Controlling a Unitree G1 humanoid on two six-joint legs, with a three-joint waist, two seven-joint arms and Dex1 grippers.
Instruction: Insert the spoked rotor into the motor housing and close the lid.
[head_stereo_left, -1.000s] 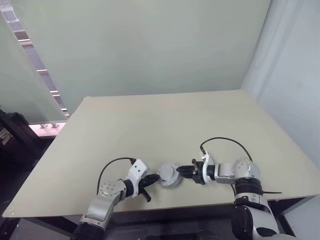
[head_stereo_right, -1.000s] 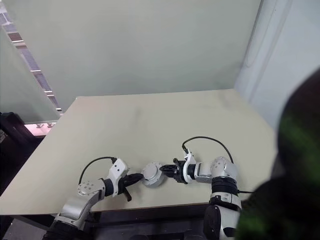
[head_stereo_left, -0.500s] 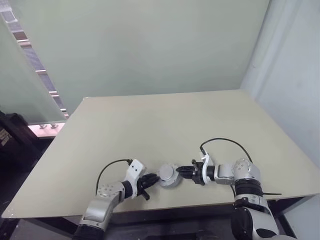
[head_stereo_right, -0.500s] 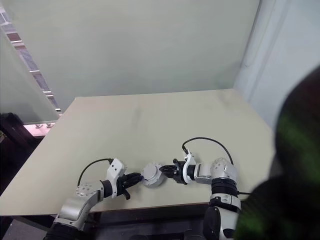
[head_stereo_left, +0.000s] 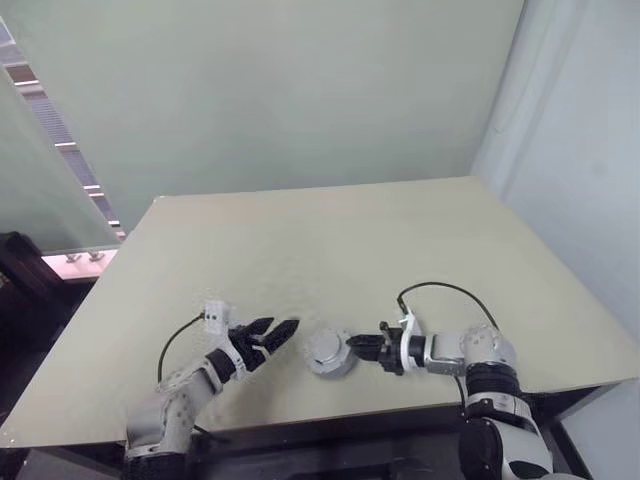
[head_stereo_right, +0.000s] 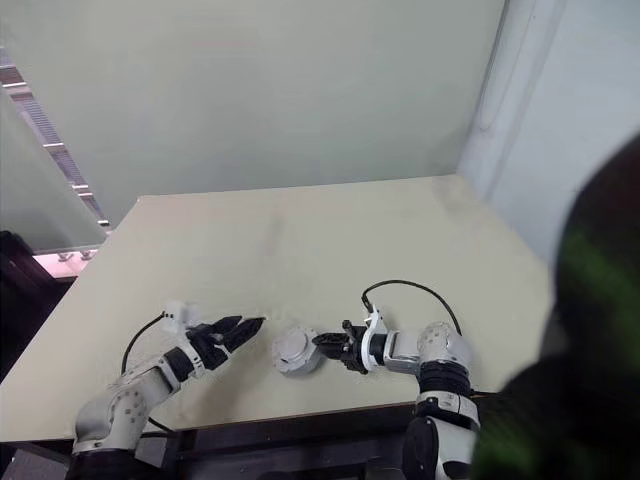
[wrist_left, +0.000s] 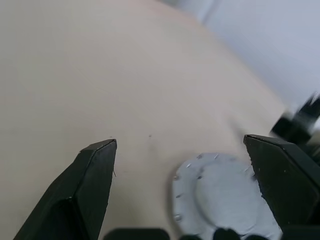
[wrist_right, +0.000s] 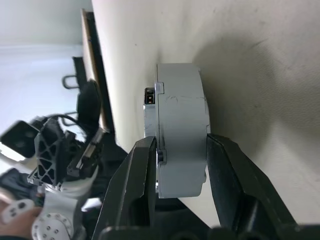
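1. Motor housing (head_stereo_left: 328, 353) is clamped at its rim by the right gripper (head_stereo_left: 356, 345), which comes in from 3 o'clock. In the right wrist view one black finger (wrist_right: 137, 192) presses each flat face of the grey drum, so this hand is grasping it.
2. The drum's side shows a seam between two grey parts. I take the upper part to be the lid (wrist_left: 225, 192), which looks seated. The squeeze falls across that seam, so uneven pressure could cock the lid or hide a gap that is not fully closed.
3. The housing is held up off the table (head_stereo_left: 350, 240). If the right jaws let go abruptly, it may drop to the table.
4. The left gripper (head_stereo_left: 279, 326) is spread wide and grasps nothing. It hovers off the table at about 9 o'clock of the housing, apart from it. A careless sweep back towards 3 o'clock could knock the drum against the right fingers and unseat the lid.
5. At 6 o'clock the table's front edge is near. A push that way, or a drag by the right arm, could send the assembly over it.
6. The right arm's black cable (head_stereo_left: 440, 288) loops at 1 o'clock and could snag if that wrist turns.
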